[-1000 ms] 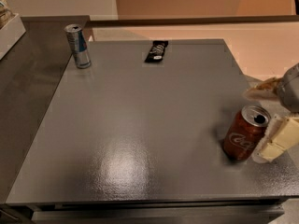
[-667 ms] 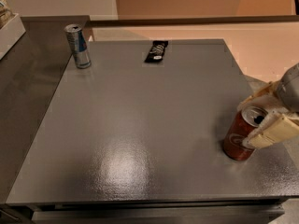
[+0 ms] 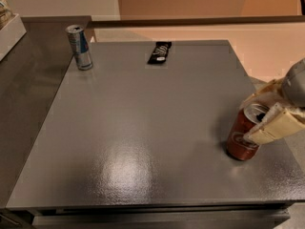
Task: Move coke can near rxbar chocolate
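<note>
The coke can (image 3: 244,136), red with white script and a silver top, stands slightly tilted near the right edge of the grey table (image 3: 143,128). My gripper (image 3: 263,114) comes in from the right. Its cream fingers (image 3: 279,125) press on either side of the can's upper part, shut on it. The can's base still rests on the table. The rxbar chocolate (image 3: 159,53), a flat black bar with white markings, lies at the far edge of the table, far from the can to its upper left.
A slim blue-and-silver can (image 3: 79,47) stands at the table's far left corner. A darker counter (image 3: 24,94) adjoins on the left, with a white box (image 3: 10,32) at its back. The table's right edge is just beyond the coke can.
My gripper's fingers have moved in from beside the coke can and closed on its top. The can has tilted and shifted slightly left.
</note>
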